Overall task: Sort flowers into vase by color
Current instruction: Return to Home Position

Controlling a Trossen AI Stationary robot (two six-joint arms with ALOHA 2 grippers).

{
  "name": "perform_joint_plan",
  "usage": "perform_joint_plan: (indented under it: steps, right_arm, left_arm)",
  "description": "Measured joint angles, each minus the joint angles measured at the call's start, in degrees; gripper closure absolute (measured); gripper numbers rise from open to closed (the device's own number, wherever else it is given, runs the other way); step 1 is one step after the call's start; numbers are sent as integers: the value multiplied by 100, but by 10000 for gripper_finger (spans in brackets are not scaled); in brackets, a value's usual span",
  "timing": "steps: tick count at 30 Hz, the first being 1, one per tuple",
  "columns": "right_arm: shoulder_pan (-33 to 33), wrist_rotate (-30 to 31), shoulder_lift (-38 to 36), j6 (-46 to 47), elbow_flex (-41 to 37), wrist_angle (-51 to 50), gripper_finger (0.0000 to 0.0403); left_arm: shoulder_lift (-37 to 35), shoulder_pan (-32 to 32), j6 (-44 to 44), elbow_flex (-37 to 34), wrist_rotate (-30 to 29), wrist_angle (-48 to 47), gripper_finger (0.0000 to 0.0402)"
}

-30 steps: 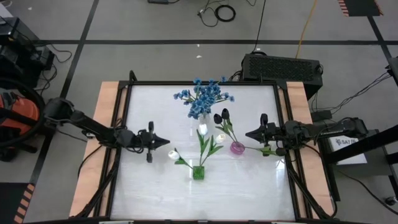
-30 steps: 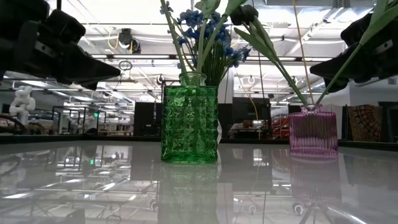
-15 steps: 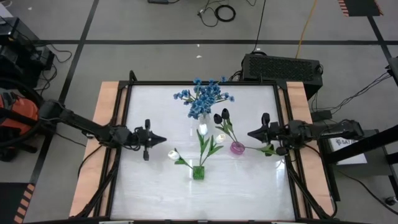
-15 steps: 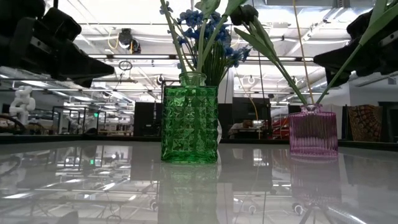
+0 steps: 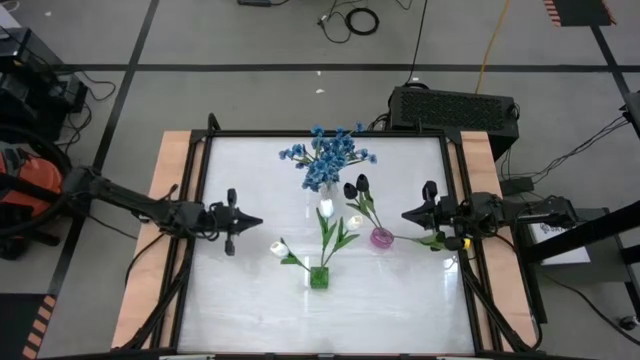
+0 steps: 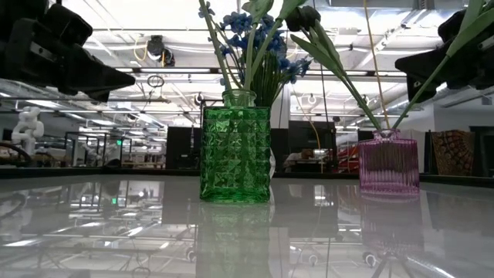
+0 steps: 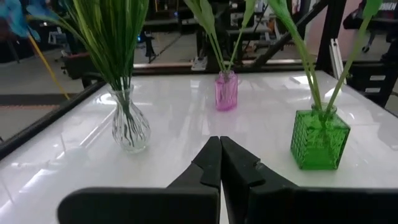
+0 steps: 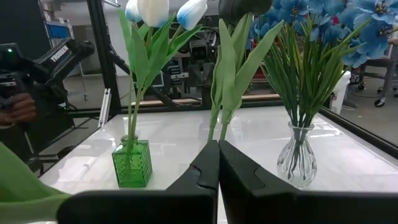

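Three vases stand mid-table. A clear glass vase (image 7: pixel 129 127) holds the blue flowers (image 5: pixel 328 155). A green vase (image 5: pixel 318 277) holds the white tulips (image 5: pixel 326 208). A pink vase (image 5: pixel 382 237) holds the dark tulips (image 5: pixel 356 186); one of their long leaves (image 5: pixel 432 240) reaches out beneath my right gripper. My left gripper (image 5: pixel 258 220) hovers shut and level, left of the vases. My right gripper (image 5: pixel 404 215) hovers shut and level, right of the pink vase. Neither holds anything.
A dark raised frame (image 5: pixel 200 190) runs round the white tabletop. There is bare tabletop (image 5: pixel 390 310) along the near side, in front of the vases. Beyond the far edge a black box (image 5: pixel 452 108) sits on the floor.
My left gripper has drawn back toward the table's left edge and risen a little, staying shut and level. The vases and flowers have not moved.
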Motion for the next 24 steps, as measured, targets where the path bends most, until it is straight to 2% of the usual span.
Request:
perform_joint_plan:
  steps: [8,14,24]
  right_arm:
    - [0,13,0,-70,0,22,403]
    - [0,11,2,-125,0,17,403]
    - [0,9,2,-127,0,13,403]
  left_arm:
    - [-863,0,70,-2,3,-771,398]
    - [-1503,0,334,-4,-2,-1018,398]
    - [-2603,0,430,-7,-203,-2105,398]
